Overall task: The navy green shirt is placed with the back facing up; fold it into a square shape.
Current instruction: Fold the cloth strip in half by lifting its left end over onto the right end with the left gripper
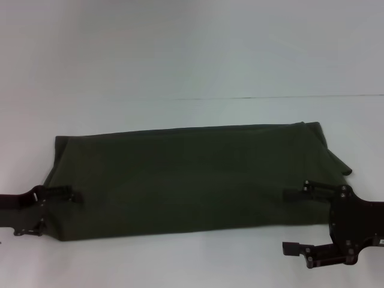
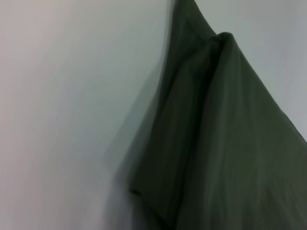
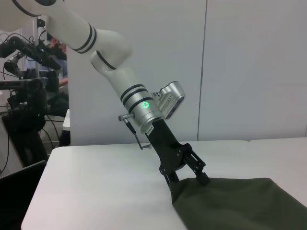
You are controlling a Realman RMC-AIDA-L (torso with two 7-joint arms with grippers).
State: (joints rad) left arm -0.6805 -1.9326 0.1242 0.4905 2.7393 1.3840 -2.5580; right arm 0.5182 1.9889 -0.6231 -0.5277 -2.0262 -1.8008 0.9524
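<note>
The navy green shirt (image 1: 192,180) lies across the table as a long folded band, plain side up, with a small flap sticking out at its far right corner. My left gripper (image 1: 73,196) is at the band's left end, open at the cloth. In the right wrist view the left gripper (image 3: 188,175) stands open at that end. The left wrist view shows folds of the shirt (image 2: 230,143) close up and bare white table. My right gripper (image 1: 292,220) is open wide at the right end, one finger over the cloth and the other on the table in front of the near edge.
The white table (image 1: 180,258) runs beyond the shirt on all sides, with a thin seam (image 1: 270,97) across its back. Past the table's left edge, the right wrist view shows dark stands and equipment (image 3: 24,105) and a white wall.
</note>
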